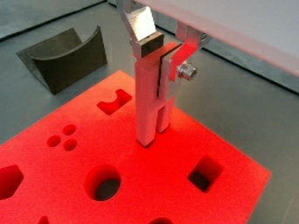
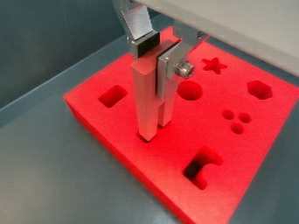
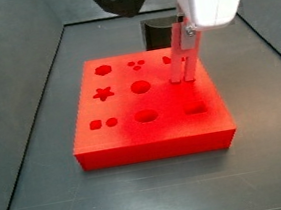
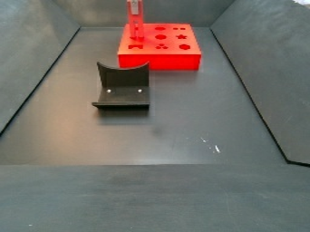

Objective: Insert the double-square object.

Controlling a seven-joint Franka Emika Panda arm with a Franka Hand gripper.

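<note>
My gripper [image 1: 159, 54] is shut on the double-square object [image 1: 152, 105], a long red-pink peg with a groove down its side, and holds it upright by its top end. It shows in both wrist views [image 2: 152, 96]. The peg's lower end meets the top face of the flat red block [image 1: 140, 188], between the hooked hole [image 1: 114, 102] and the square hole [image 1: 204, 175]. Any hole under the peg is hidden. In a side view the gripper [image 3: 184, 37] and the peg [image 3: 182, 68] stand over the block's right side [image 3: 150, 141].
The block has several shaped holes: a star [image 2: 212, 64], a round one [image 2: 191, 90], a hexagon [image 2: 260, 88], three small dots [image 2: 237, 120]. A dark grey curved holder [image 4: 121, 88] stands on the dark floor away from the block [image 4: 164, 54]. Dark walls enclose the floor.
</note>
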